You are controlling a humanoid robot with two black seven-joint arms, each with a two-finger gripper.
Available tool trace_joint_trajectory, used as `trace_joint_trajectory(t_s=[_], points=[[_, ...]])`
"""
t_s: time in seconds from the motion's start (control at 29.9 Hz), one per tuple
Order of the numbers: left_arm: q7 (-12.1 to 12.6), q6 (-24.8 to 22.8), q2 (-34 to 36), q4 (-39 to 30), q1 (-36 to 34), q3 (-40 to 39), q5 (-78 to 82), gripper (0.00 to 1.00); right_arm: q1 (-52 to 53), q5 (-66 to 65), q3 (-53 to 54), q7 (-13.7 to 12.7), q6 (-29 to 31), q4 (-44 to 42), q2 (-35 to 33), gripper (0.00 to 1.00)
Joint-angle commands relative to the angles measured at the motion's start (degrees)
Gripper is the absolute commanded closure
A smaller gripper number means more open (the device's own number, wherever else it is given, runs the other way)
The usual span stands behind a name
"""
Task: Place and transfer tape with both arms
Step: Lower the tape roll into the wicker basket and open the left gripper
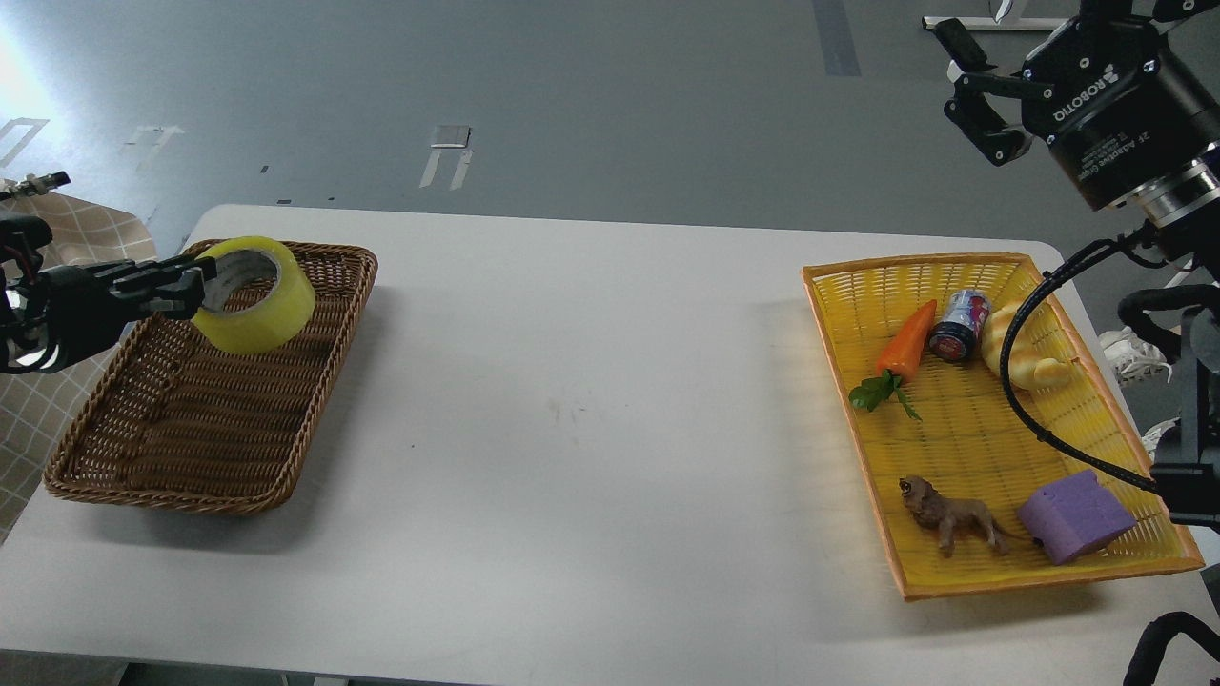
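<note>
The yellow tape roll (255, 295) with its grey-white core hangs over the far part of the brown wicker basket (205, 457) at the left. My left gripper (198, 284) comes in from the left edge and is shut on the roll's left rim, holding it above the basket floor. My right gripper (974, 95) is raised at the top right, above and beyond the yellow tray (963, 581). Its fingers are spread open and hold nothing.
The yellow tray at the right holds a toy carrot (905, 345), a small can (959, 326), a croissant-shaped bread toy (1018, 354), a toy lion (951, 516) and a purple block (1075, 514). A checked cloth (57, 238) lies off the table's left edge.
</note>
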Motion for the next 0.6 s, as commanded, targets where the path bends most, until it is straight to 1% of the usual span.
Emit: trace_joint_trajectory(t_s=[0.0,0.03,0.1,0.17,0.23,0.3,0.37,0.4,0.43,0.47,0.5,0.57], points=[[-2.4,0.4,-0.4,5.6,1.2,0.2,0.1,0.82,-0.4,0.0,-0.1,0.0,0.0,0.4,0.0,0.0],[-2.4,0.4,-0.4,5.6,1.2,0.2,0.1,0.82,-0.4,0.0,-0.1,0.0,0.0,0.4,0.0,0.0],[-4.2,0.4,-0.9,9.0,1.5,0.2,0.2,0.81,-0.7,0.0,-0.1,0.0,0.0,0.4,0.0,0.0],[-5.1,0.8,-1.1,10.6,1.9,0.2,0.1,0.8,-0.7,0.0,-0.1,0.0,0.0,0.4,-0.1,0.0],[-5.6,1.4,-1.1,10.9,2.4,0.2,0.1,0.79,-0.7,-0.1,-0.1,0.0,0.0,0.3,0.0,0.0],[-6.2,2.6,-1.6,11.0,3.8,0.2,0.1,0.76,-0.6,-0.1,-0.1,0.0,0.0,0.1,-0.2,0.0],[-6.6,4.2,-2.5,11.0,4.6,0.2,0.1,0.67,-0.4,-0.1,-0.1,0.0,0.0,0.1,-0.3,0.0],[-6.9,5.6,-3.1,11.0,5.1,0.2,0.1,0.56,-0.4,-0.1,-0.1,0.0,0.0,0.1,-0.3,0.0],[-6.9,5.7,-3.1,11.0,5.1,0.2,0.1,0.56,-0.4,-0.1,-0.1,0.0,0.0,0.1,-0.3,0.0],[-7.2,7.0,-3.6,11.1,5.6,0.2,0.2,0.26,-0.4,-0.2,-0.1,0.0,0.0,0.1,-0.2,0.0],[-7.5,7.1,-3.6,11.1,5.7,0.2,0.2,0.19,-0.4,-0.2,-0.1,0.0,0.0,0.1,-0.2,0.0],[-8.7,7.1,-3.6,11.2,5.7,0.2,0.3,0.13,-0.4,-0.2,-0.1,0.0,0.0,0.1,-0.2,0.0]])
